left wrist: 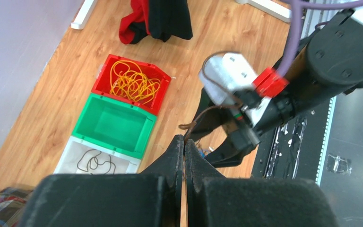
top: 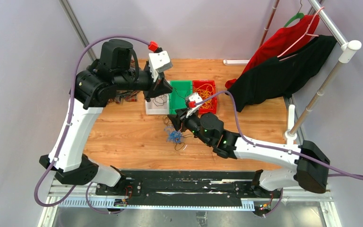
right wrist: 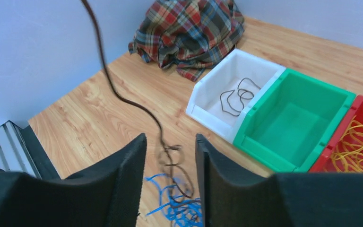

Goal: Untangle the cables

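1. The left gripper [left wrist: 184,142] is pressing its jaws fully together. A thin dark cable [right wrist: 101,54] is emerging at the tips, apparently pinched, though the contact is too fine to confirm.
2. The right gripper [right wrist: 170,138] is standing partly spread, with the dark cable passing blurred between its fingers.
3. The strand is descending into a blue tangle [right wrist: 168,210], which the frame edge is cropping.
4. The red bin [right wrist: 326,161], also cropped, is holding yellow cable [right wrist: 359,146]. The white bin [right wrist: 203,94] is holding a black loop [right wrist: 236,97]. The green bin [right wrist: 260,146] is sitting between them.
5. The wooden table [top: 123,137] is carrying the bins. A plaid cloth [right wrist: 189,33] is lying against the pale wall, and garments [top: 283,71] are hanging on a rail.

White-and-black arms [top: 75,132], purple cables [left wrist: 294,40]
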Robot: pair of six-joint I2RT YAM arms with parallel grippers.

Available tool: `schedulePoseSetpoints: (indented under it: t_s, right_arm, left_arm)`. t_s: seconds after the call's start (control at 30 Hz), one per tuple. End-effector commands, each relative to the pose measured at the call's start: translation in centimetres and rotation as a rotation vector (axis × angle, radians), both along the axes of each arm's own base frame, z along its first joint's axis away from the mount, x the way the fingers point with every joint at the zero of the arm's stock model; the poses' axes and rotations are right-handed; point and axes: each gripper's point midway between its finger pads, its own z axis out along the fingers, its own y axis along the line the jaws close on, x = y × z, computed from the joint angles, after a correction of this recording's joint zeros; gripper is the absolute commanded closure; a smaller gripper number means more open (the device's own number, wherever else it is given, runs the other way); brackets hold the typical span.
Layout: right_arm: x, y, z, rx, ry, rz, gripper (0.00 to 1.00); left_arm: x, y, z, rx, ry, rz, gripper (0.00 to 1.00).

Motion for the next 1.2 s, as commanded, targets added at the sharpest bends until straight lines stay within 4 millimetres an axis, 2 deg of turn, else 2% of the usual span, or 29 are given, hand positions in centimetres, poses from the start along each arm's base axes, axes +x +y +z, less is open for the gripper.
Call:
schedulePoseSetpoints:
  t_s: [0.0,0.17,0.43,0.57,0.8,0.97,1.17]
  right_arm:
    - [1.0,1.3,0.7,0.014,-0.020,0.002,0.62]
    - [1.1,2.3,-2.3,-0.017,0.034,0.019,0.76]
    - [1.1,2.4,-5.5,-0.035,0.092,0.013,0.78]
    - [1.0,1.4,-8.7,-0.071,0.140,-0.019,0.79]
    - [0.3,-1.4,-16.3,-0.169,0.226,-0.066,0.73]
    - [-0.5,-3.6,-20.0,-0.219,0.280,-0.103,0.67]
    - [-1.6,-6.2,-23.1,-0.256,0.336,-0.144,0.61]
  left_arm:
    - [-1.1,-0.4,1.9,-0.053,-0.013,-0.035,1.00]
    - [-1.9,-0.6,3.1,-0.090,-0.013,-0.054,1.00]
    - [-2.8,-0.6,4.9,-0.134,-0.035,-0.081,1.00]
    - [-2.4,-0.1,7.6,-0.168,-0.120,-0.053,0.99]
    - [-1.0,1.0,13.3,-0.236,-0.325,0.036,1.00]
    - [0.5,3.4,17.5,-0.288,-0.531,0.185,1.00]
    - [2.9,7.7,23.3,-0.352,-0.822,0.451,1.00]
